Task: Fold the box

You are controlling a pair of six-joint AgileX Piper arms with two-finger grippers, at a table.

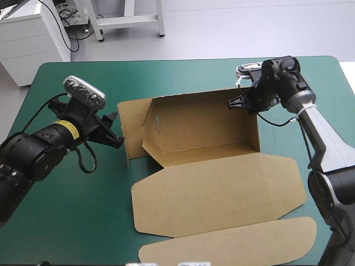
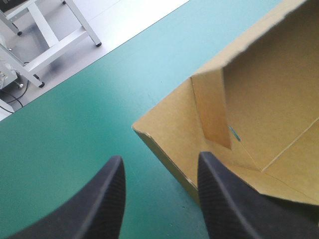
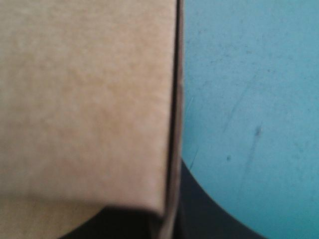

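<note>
The brown box (image 1: 205, 127) stands mid-table as an open tray with its walls raised. Its lid (image 1: 222, 194) and tuck flap (image 1: 233, 244) lie flat toward the near edge. My left gripper (image 1: 113, 132) is at the tray's left wall. In the left wrist view the gripper (image 2: 160, 196) is open, one finger (image 2: 107, 204) outside over the cover, the other over the wall's edge of the box (image 2: 269, 99). My right gripper (image 1: 237, 102) sits at the far right corner. In its own view the gripper (image 3: 167, 224) is shut on the box (image 3: 84, 99), whose wall edge runs between the fingers.
The teal-green cover (image 1: 72, 221) shows left of the box and beyond its far wall (image 2: 75, 129). It also shows beside the gripped wall (image 3: 249, 99). The table's right edge runs close behind the right arm.
</note>
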